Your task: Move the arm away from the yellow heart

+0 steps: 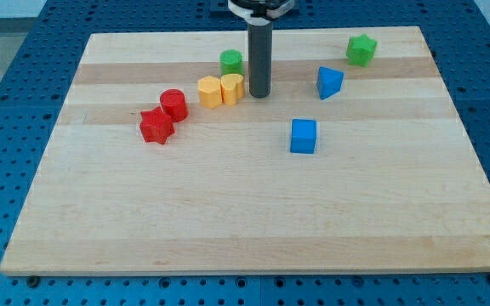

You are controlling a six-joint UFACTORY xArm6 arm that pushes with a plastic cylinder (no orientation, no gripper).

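Observation:
The yellow heart (233, 87) lies on the wooden board (253, 221) near the view's top centre. It touches a yellow hexagon (210, 92) on its left. My tip (259, 94) stands just to the right of the yellow heart, close beside it or touching it; I cannot tell which. The dark rod rises straight up from the tip to the view's top edge.
A green cylinder (231, 61) sits just above the heart. A red cylinder (173, 104) and a red star (156, 126) lie to the left. A blue triangle (329, 82) and a green block (361, 49) lie to the right. A blue cube (304, 136) sits lower right.

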